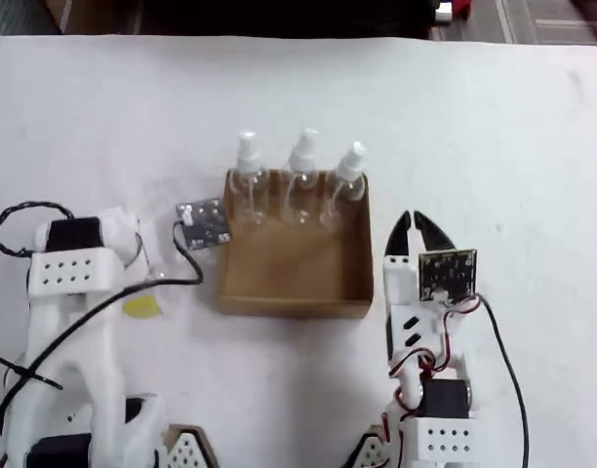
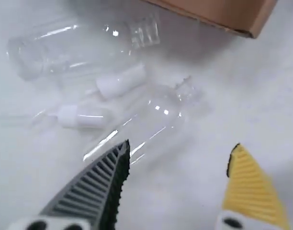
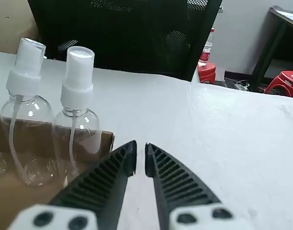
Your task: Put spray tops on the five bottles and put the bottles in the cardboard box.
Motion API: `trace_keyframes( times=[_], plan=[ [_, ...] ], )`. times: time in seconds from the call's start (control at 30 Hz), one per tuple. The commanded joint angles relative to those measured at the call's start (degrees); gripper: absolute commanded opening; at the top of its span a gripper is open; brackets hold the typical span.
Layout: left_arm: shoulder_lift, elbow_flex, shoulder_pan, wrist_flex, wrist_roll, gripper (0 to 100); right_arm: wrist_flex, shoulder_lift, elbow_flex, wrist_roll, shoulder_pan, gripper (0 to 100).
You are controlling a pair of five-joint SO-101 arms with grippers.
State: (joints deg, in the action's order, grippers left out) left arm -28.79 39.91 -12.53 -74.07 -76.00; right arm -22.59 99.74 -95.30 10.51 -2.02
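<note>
Our left end effector (image 2: 180, 146) hangs spread apart over a capless clear plastic bottle (image 2: 146, 122) lying on the white counter (image 2: 242, 91) beside the brown cardboard box (image 2: 223, 12). We judge it light, slick and squashy, so grip mid-body. Our right end effector (image 3: 140, 148) is together, empty.

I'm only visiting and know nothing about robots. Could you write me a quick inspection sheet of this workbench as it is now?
Surface: white table.
Job's things: cardboard box with three capped bottles standing along its far wall. Two uncapped bottles lie on the table outside the box, next to two loose spray tops.
Clutter: nothing seen.
Grippers: left gripper is open above one lying bottle. Right gripper is beside the box, jaws almost together and holding nothing.
Cables: black cable loops by the left arm. Red and black wires run along the right arm.
Surroundings: black chair and red stool beyond the table.
</note>
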Motion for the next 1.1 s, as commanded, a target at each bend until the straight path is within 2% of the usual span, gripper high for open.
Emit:
trace_keyframes(
  times=[0.0, 0.13, 0.3, 0.53, 0.83, 1.07],
  plan=[
    [0.0, 0.2, 0.9, 1.1, 0.0, 31, 1.5, 0.1, 0.4, 0.5, -0.5, 1.9],
    [0.1, 0.8, 1.2, 2.5, 0.0, 32, 1.5, 0.1, 0.4, 0.7, -0.5, 1.9],
    [5.2, 5.1, 1.5, 11.0, 0.0, 32, 1.5, 0.1, 0.4, 0.8, -0.5, 1.8],
    [12.7, 2.5, 2.3, 11.8, -1.3, 31, 1.5, 0.1, 0.4, 0.9, -0.5, 1.8],
    [20.4, 2.2, 2.1, 18.2, -1.1, 31, 1.5, 0.2, 0.4, 0.9, -0.5, 1.8],
    [21.8, 1.9, 1.9, 19.0, -1.1, 29, 1.5, 0.3, 0.4, 0.9, -0.5, 1.8]
  ],
)
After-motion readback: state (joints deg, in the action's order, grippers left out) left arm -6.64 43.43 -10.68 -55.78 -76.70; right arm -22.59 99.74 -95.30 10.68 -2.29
